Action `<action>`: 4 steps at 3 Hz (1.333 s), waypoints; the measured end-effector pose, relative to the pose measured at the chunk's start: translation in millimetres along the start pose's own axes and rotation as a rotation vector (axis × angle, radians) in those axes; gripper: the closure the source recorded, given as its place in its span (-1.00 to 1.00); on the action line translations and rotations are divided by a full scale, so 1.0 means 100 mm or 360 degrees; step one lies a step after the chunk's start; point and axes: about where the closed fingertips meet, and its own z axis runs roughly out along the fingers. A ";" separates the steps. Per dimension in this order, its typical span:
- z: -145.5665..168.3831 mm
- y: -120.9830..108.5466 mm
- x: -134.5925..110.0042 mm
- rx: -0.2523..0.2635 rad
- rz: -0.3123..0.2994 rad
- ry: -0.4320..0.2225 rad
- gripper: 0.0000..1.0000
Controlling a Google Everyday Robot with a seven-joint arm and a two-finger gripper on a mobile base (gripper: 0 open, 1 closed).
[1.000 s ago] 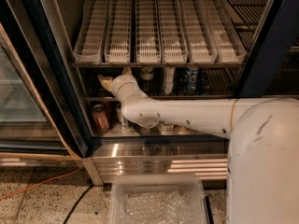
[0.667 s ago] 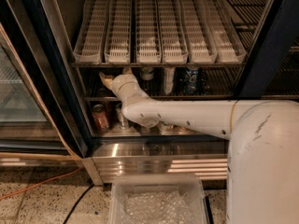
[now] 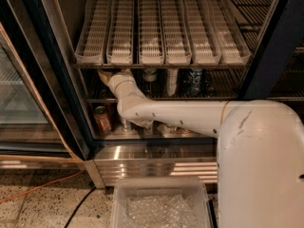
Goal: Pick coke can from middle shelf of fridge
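Note:
The fridge (image 3: 152, 156) stands open, with black frames and a ribbed steel base panel. My white arm reaches in from the right. My gripper (image 3: 110, 75) is at the left end of the middle shelf (image 3: 199, 98), a dark wire rack, just under the white lanes. No red coke can shows; the spot in front of the gripper is hidden by the wrist and the lanes. On the middle shelf to the right stand a dark can (image 3: 150, 75), a pale can (image 3: 172, 81) and a dark blue can (image 3: 194, 81).
White slotted plastic lanes (image 3: 161, 27) hang right above the gripper. A duller orange-red can (image 3: 101, 119) and silver cans (image 3: 126, 125) stand on the steel floor under my arm. The glass door (image 3: 21, 94) is swung left. A clear plastic bin (image 3: 159, 205) sits on the floor.

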 end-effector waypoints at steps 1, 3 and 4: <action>0.24 0.01 0.01 0.0031 0.0014 -0.0021 -0.26; 0.50 -0.06 -0.03 0.0092 0.0022 -0.0046 -0.36; 0.50 -0.06 -0.03 0.0093 0.0021 -0.0046 -0.36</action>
